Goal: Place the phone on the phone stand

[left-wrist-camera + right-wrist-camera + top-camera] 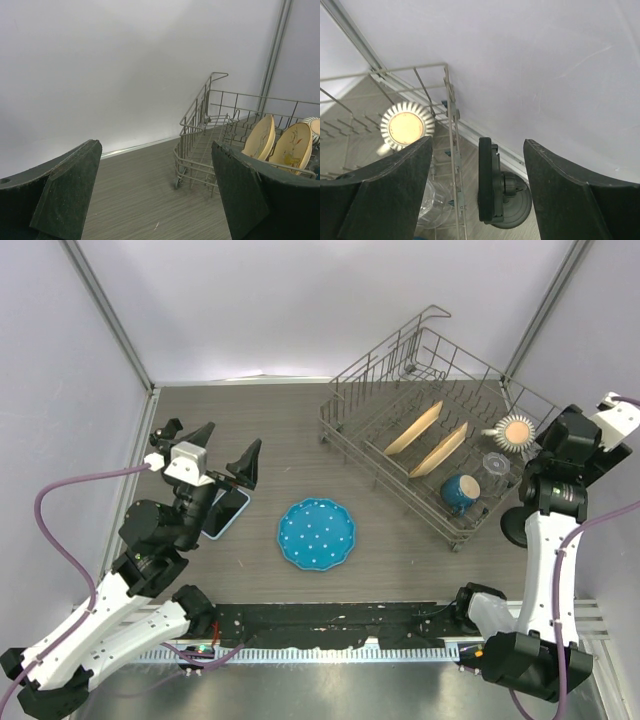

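The phone (pixel 231 511), dark with a light blue edge, lies flat on the table at the left, partly hidden under my left arm. My left gripper (pixel 234 436) is open and empty above and just beyond it; in the left wrist view (pixel 156 146) the wall, table and a corner of the dish rack show between the fingers, and the phone is out of view. The black phone stand (pixel 492 182) stands on the table between the dish rack and the right wall. It sits below the gap of my open, empty right gripper (pixel 477 142). In the top view the stand's base (pixel 514 528) peeks out beside the right arm.
A wire dish rack (pixel 352 445) fills the back right, holding two beige plates (pixel 414 428), a blue mug (pixel 460 491), a clear glass (pixel 495 468) and a fluted cup (pixel 517 430). A blue dotted plate (pixel 317 533) lies at the table's middle front. Walls enclose three sides.
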Controlling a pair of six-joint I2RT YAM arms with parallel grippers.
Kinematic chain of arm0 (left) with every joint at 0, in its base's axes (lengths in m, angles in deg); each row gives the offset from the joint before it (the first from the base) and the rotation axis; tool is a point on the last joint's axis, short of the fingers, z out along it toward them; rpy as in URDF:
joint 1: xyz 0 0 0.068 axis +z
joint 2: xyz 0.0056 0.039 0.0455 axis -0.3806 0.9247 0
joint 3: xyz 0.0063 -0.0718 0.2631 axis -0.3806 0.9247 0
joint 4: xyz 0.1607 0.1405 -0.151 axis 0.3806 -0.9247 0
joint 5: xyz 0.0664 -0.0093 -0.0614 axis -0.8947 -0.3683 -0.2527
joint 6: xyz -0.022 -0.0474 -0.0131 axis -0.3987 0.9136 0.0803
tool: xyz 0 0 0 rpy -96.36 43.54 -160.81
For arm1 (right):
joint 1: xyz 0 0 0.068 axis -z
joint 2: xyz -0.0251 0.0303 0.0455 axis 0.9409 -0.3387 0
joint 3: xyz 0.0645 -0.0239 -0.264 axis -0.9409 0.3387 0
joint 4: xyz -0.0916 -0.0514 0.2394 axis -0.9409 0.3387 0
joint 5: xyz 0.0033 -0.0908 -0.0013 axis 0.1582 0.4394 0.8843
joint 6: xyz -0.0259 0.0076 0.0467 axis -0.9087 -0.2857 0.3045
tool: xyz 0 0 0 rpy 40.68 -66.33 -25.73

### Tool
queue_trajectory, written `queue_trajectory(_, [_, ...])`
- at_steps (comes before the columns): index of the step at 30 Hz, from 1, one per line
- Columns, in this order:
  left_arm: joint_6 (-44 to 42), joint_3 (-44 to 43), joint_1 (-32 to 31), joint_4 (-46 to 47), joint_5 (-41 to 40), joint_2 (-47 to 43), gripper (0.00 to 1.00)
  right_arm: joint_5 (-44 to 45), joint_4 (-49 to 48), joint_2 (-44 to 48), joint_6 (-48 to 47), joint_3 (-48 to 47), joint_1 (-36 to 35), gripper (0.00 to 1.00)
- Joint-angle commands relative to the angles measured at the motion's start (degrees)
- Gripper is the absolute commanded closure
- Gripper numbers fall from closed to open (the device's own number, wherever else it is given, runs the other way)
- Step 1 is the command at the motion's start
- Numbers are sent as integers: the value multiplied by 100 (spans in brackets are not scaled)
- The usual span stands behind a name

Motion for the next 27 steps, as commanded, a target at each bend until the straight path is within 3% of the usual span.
queue_trajectory(1, [-36, -104, -21, 191, -91, 39, 3, 200, 190, 260, 3, -678, -15, 21])
queue_trajectory(4, [-36, -87, -21, 218, -144, 74, 2, -19, 295, 278, -85, -1055, -155, 21])
queue_trajectory(7, [-54, -78, -30, 218, -197, 136, 2, -30, 427, -19, -278, -1512, -883, 21])
queue_trajectory(11, [-150, -69, -30, 227, -337, 241, 2, 841, 322, -572, -876, -1882, -3373, 22])
queue_trajectory(14, [-281, -113, -30, 218, -758, 382, 2, 947, 269, -1178, -1034, -2084, -4389, 22])
queue_trajectory(16, [-422, -209, -21, 174, -1388, 618, 1, 415, 103, -1461, -1052, -2137, -5120, 22])
queue_trajectory(20, [-546, -482, 206, 7, -2453, 1172, 0, -1124, -599, -1788, -240, -1858, -5535, 22])
queue_trajectory(23, [50, -667, 898, -387, -2562, 1410, 0, -2518, -1478, -1893, 326, -1497, -5588, 22])
queue_trajectory(27, [1095, -842, 1946, -975, -2421, 1726, 0, -2963, -1664, -2069, 406, -1540, -5746, 22])
